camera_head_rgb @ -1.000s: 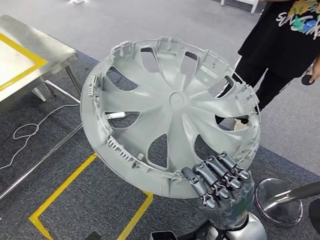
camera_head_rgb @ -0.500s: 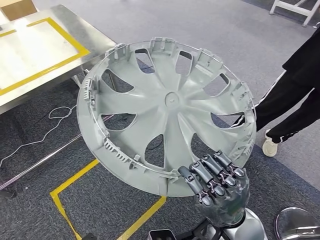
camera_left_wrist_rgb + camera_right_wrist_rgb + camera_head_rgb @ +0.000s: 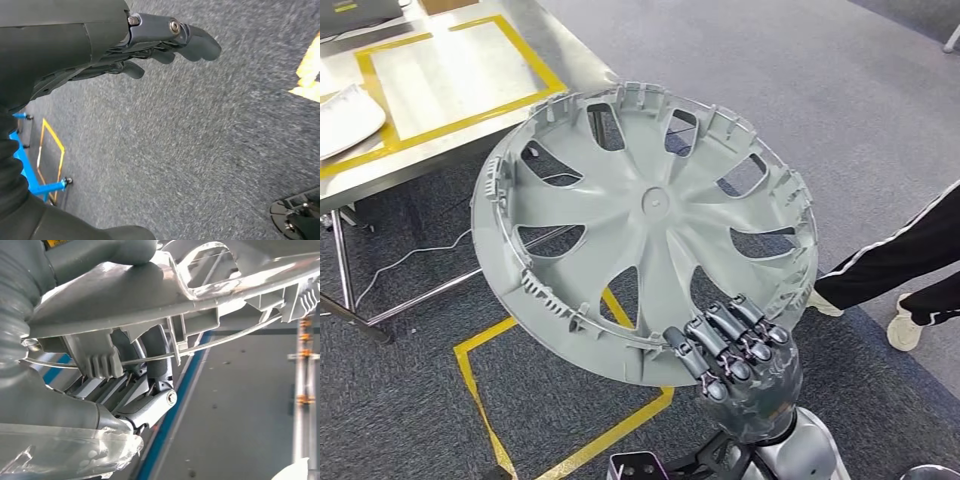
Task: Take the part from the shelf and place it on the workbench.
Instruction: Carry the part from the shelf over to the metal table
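One large grey wheel cover [image 3: 644,235] seen in the head view, tilted, inner ribbed face up, carried in the air above grey carpet [image 3: 848,120] and yellow floor tape [image 3: 569,440]. Gripped at its near rim by the right hand [image 3: 743,365], dark fingers [image 3: 712,340] curled over the edge onto the inner face. Off to the left, apart from the cover, a metal workbench [image 3: 441,150] with yellow-taped rectangle and a white object [image 3: 346,120] on it. At far right, a person's legs [image 3: 893,265] in dark trousers. Left wrist view: left hand [image 3: 158,45] over carpet, fingers extended and close together, nothing held. Right wrist view: cover's rim [image 3: 158,295] clamped between thumb and fingers [image 3: 151,400], retaining wire and clips visible close up.
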`<control>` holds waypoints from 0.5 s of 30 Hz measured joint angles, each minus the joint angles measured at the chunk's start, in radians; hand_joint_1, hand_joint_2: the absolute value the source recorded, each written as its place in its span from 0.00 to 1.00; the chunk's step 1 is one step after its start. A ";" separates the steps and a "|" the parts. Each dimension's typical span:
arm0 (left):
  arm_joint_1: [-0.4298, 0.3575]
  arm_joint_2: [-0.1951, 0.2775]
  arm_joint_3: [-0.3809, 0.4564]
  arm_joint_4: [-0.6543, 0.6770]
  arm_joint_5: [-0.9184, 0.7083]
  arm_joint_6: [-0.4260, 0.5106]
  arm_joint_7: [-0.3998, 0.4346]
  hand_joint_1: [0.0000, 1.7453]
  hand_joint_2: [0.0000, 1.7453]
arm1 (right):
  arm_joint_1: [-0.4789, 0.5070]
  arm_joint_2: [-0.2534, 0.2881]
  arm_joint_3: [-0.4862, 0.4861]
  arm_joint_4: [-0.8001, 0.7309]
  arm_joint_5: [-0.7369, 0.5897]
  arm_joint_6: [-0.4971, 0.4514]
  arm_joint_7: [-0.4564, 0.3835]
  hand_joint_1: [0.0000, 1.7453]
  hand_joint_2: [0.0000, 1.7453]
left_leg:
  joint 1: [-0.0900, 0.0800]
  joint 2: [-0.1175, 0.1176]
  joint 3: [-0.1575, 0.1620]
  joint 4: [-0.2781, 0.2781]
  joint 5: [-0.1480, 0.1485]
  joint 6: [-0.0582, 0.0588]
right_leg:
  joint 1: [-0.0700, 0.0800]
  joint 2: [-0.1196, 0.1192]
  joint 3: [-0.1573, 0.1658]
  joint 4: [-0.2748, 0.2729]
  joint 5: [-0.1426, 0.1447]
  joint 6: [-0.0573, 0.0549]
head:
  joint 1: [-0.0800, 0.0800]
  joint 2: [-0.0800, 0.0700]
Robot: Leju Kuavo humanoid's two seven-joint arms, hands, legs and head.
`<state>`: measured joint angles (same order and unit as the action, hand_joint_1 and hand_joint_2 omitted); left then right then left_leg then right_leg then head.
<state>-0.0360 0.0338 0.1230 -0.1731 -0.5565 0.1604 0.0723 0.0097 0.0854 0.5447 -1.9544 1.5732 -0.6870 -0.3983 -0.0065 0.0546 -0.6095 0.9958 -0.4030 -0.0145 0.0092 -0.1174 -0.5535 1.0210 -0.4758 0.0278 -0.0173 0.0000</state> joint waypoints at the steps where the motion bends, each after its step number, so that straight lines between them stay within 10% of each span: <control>1: 0.003 0.000 0.000 0.000 0.000 0.000 0.001 0.00 1.00 | -0.003 0.000 0.002 0.002 0.000 0.000 0.003 1.00 1.00 | 0.001 -0.012 0.000 -0.002 0.001 0.006 | -0.001 -0.005 0.002 -0.001 -0.003 0.005 | 0.001 0.000; 5: 0.004 0.000 0.000 0.000 0.000 -0.001 0.002 0.00 1.00 | -0.010 -0.003 0.007 0.009 -0.001 0.000 0.016 1.00 1.00 | 0.012 -0.058 0.001 -0.005 0.005 0.025 | -0.010 0.088 -0.066 0.151 -0.088 0.025 | 0.009 0.000; 8: 0.002 0.001 0.001 0.000 0.000 -0.003 0.006 0.00 1.00 | -0.009 -0.008 0.009 0.017 0.000 0.000 0.020 1.00 1.00 | 0.011 -0.100 0.000 -0.005 0.006 0.028 | -0.010 0.113 -0.140 0.285 -0.120 0.026 | 0.011 0.000; 12: 0.002 0.000 0.004 0.000 0.002 -0.010 0.015 0.00 1.00 | -0.011 -0.016 0.012 0.033 0.000 0.000 0.038 1.00 1.00 | 0.012 -0.159 -0.002 -0.003 0.011 0.020 | -0.016 0.166 -0.048 0.066 0.002 0.014 | 0.011 0.000; 15: 0.004 0.001 0.007 0.000 0.005 -0.013 0.019 0.00 1.00 | -0.017 -0.026 0.015 0.047 0.000 0.000 0.063 1.00 1.00 | 0.017 -0.192 -0.014 -0.004 0.020 0.001 | -0.016 0.192 -0.015 0.002 0.013 0.007 | 0.010 0.000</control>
<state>-0.0315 0.0344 0.1299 -0.1730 -0.5516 0.1478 0.0909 -0.0075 0.0596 0.5592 -1.9075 1.5729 -0.6870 -0.3352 0.0109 -0.1377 -0.6231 0.9915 -0.3826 -0.0136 -0.0068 0.0744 -0.5681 1.0227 -0.4631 0.0348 -0.0076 0.0000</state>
